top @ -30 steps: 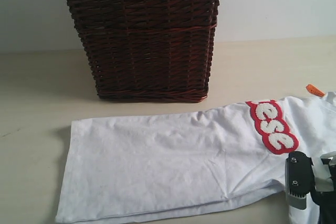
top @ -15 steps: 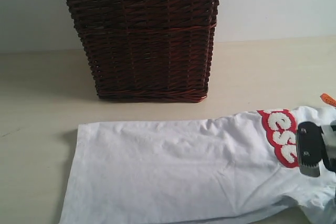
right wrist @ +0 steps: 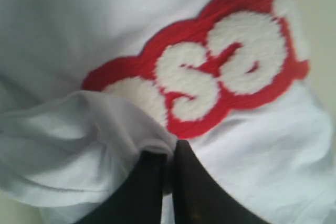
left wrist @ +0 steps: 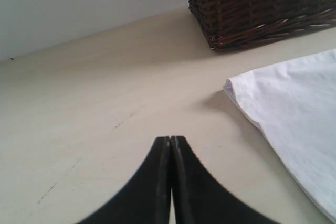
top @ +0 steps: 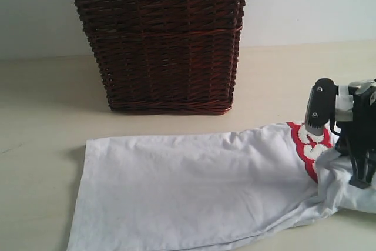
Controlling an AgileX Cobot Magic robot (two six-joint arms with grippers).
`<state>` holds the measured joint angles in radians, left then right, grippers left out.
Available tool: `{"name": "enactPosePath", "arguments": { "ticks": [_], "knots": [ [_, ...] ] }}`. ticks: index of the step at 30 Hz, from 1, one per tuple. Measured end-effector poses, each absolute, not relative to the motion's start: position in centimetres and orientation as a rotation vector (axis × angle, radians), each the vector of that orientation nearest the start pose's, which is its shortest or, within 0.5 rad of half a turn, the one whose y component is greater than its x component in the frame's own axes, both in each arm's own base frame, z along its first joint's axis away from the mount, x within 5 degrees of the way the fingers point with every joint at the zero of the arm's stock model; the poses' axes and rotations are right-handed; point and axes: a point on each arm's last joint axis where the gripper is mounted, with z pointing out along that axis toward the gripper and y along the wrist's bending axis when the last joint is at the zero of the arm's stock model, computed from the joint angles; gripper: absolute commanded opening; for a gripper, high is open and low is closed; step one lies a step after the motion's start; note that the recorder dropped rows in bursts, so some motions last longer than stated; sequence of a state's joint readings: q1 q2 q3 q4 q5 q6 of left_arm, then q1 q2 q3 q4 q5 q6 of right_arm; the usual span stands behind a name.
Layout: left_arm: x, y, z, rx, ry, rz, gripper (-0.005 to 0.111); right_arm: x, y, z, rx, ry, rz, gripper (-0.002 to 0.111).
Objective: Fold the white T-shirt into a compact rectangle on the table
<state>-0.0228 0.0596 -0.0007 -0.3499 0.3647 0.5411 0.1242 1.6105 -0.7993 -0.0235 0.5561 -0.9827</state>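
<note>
The white T-shirt point(top: 194, 186) lies stretched across the front part of the bench point(top: 47, 104). It is folded lengthwise into a long band, with layered edges showing along its front side. Its hem end rests flat on the side where the left arm works, and its straight edge shows a faint shadow on the pale surface. The other end is bunched and lifted slightly off the bench.

There the right claw point(right wrist: 168, 156) points downward, its fingers together and clamped on a raised fold of the white T-shirt. It grips just beside the fuzzy white lettering point(right wrist: 210, 77) outlined in red. The cloth around the grip is gathered into soft creases, and part of the lettering is covered by the raised fold.

The left claw point(left wrist: 170, 140) has its two dark fingers pressed tight together with nothing between them. It hangs above bare bench, apart from the nearest corner of the shirt's hem.

A dark wicker basket point(top: 161, 39) stands upright toward the back edge of the bench. It sits behind the middle of the shirt without touching it. The pale wall point(top: 305, 4) rises behind the basket.
</note>
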Motion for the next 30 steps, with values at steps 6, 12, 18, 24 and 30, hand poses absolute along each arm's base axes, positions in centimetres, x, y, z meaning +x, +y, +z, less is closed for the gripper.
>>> {"name": "enactPosePath", "arguments": {
  "ticks": [6, 12, 18, 24, 30],
  "knots": [
    [5.6, -1.2, 17.9, 0.304, 1.860, 0.014, 0.002, 29.1, 3.6, 16.4, -1.454, 2.333, -0.260, 0.009],
    [5.6, -1.2, 17.9, 0.304, 1.860, 0.014, 0.002, 29.9, 3.7, 15.0, -1.424, 2.333, -0.260, 0.054],
    [5.6, -1.2, 17.9, 0.304, 1.860, 0.014, 0.002, 31.9, 4.0, 15.2, -1.036, 2.279, -0.256, 0.055],
    [5.6, -1.2, 17.9, 0.306, 1.859, 0.016, 0.002, 32.5, 4.1, 17.0, -0.659, 2.260, -0.156, 0.035],
    [5.6, -1.2, 17.9, 0.306, 1.859, 0.016, 0.002, 28.6, 3.3, 17.0, -1.074, 2.549, -0.173, 0.004]
  ]
}}
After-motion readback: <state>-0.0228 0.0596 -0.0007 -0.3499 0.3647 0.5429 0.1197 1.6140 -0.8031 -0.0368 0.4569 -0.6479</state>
